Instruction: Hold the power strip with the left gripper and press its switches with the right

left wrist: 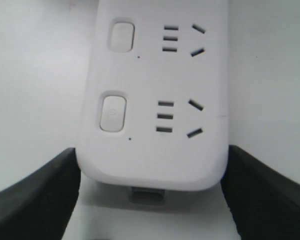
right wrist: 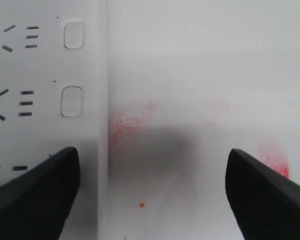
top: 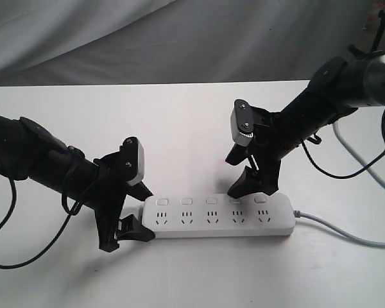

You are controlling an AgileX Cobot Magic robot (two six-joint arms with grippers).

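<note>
— Where is the strip?
— Flat on the table. My left gripper holds its left end, a finger against each long side.
— And the right gripper?
— Spread wide and empty, low over the far edge, near the fourth switch. If I press off-centre, the strip may swing, as only one end is held.

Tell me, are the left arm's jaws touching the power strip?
Touching. The left wrist view shows the left gripper with its jaws against both long sides of the power strip at its rounded end, with no gap showing on either side.
</note>
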